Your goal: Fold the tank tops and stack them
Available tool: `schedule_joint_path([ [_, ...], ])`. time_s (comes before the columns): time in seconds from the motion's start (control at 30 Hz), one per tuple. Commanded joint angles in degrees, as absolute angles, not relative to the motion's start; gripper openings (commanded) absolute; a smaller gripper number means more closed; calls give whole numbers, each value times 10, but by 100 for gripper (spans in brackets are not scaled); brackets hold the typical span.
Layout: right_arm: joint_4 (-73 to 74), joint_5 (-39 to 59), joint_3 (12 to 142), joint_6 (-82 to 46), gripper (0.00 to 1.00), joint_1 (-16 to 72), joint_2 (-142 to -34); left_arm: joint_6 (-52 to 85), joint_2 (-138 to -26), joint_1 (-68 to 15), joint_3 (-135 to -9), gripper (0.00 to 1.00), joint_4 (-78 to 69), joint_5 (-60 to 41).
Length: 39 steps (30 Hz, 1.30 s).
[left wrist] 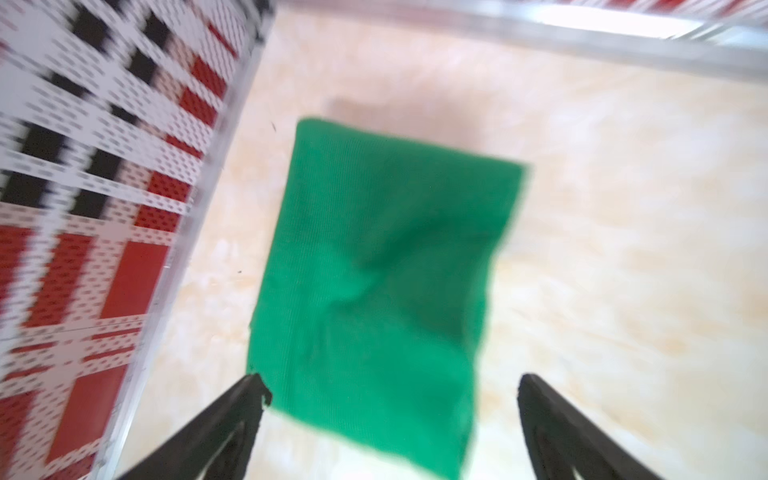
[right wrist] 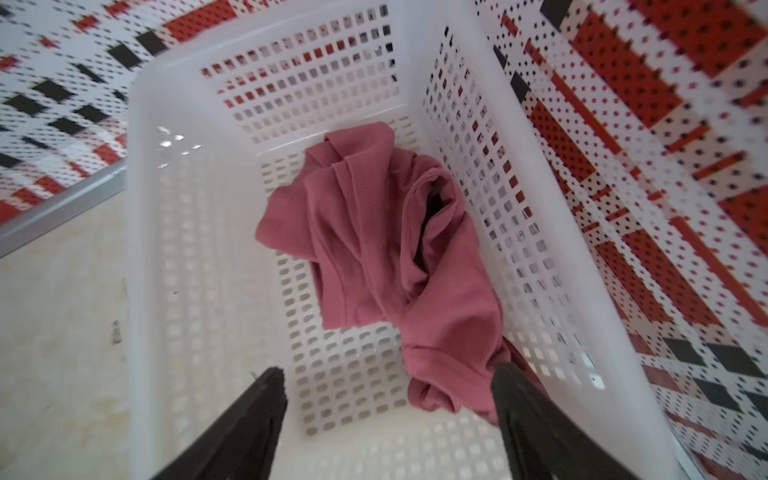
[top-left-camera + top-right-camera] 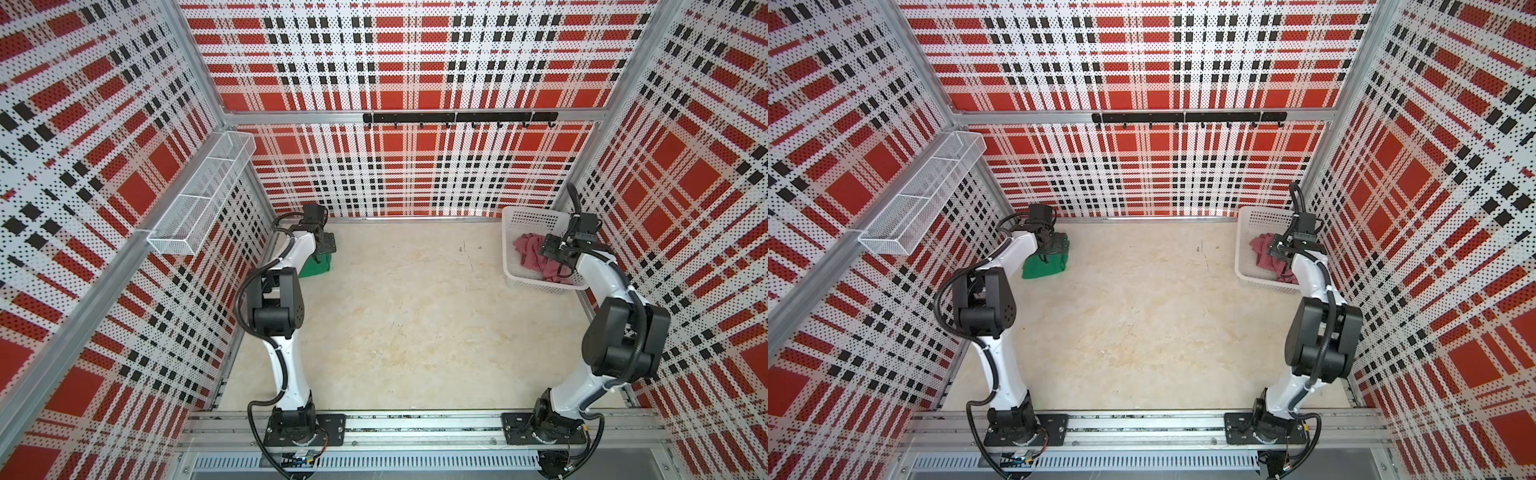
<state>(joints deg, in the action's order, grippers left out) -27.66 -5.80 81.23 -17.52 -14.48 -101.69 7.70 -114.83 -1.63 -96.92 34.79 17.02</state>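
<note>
The green tank top [image 3: 316,269] [image 3: 1044,266] lies folded into a flat rectangle at the table's far left, close to the left wall. My left gripper [image 3: 326,245] [image 1: 392,380] hovers just over it, jaws wide open, nothing between them; the cloth [image 1: 374,270] lies below. The pink tank top [image 3: 530,248] [image 3: 1263,249] [image 2: 374,249] lies crumpled inside the white basket [image 3: 524,216] [image 2: 145,249] at the far right. My right gripper [image 3: 552,249] [image 2: 390,370] hangs open above the basket. One of its fingers [image 2: 523,407] is next to the pink cloth's near end.
A wire mesh shelf [image 3: 199,199] juts from the left wall above the left arm. A black hook rail [image 3: 457,118] runs along the back wall. The patterned walls stand close beside the green cloth and the basket. The beige tabletop [image 3: 407,316] spans the middle.
</note>
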Motion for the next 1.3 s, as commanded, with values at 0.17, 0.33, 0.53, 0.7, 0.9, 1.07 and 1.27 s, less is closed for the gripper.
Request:
schedule_joint_path([
  [0.17, -321, -89, 887, -195, 78, -146, -1141, 162, -892, -120, -738, 98, 229, 84],
  [0.33, -350, -60, 917, -203, 52, -150, -1169, 248, -783, -183, -582, 99, 137, 4],
  [0.53, -341, -35, 905, -193, 0, -150, -1108, 316, -737, -246, -487, 97, 81, -27],
  [0.7, -361, 9, 934, -179, 0, -144, -1015, 337, -732, -274, -468, 96, 48, -28],
  [0.9, -420, 47, 990, -167, 0, -95, -938, 352, -730, -280, -478, 95, 12, -47],
  [1.07, -438, 103, 1027, -157, 0, 5, -903, 361, -719, -277, -467, 95, -19, -62],
  [1.27, -441, 112, 1145, -151, 0, 168, -896, 399, -701, -251, -431, 92, -73, -122],
])
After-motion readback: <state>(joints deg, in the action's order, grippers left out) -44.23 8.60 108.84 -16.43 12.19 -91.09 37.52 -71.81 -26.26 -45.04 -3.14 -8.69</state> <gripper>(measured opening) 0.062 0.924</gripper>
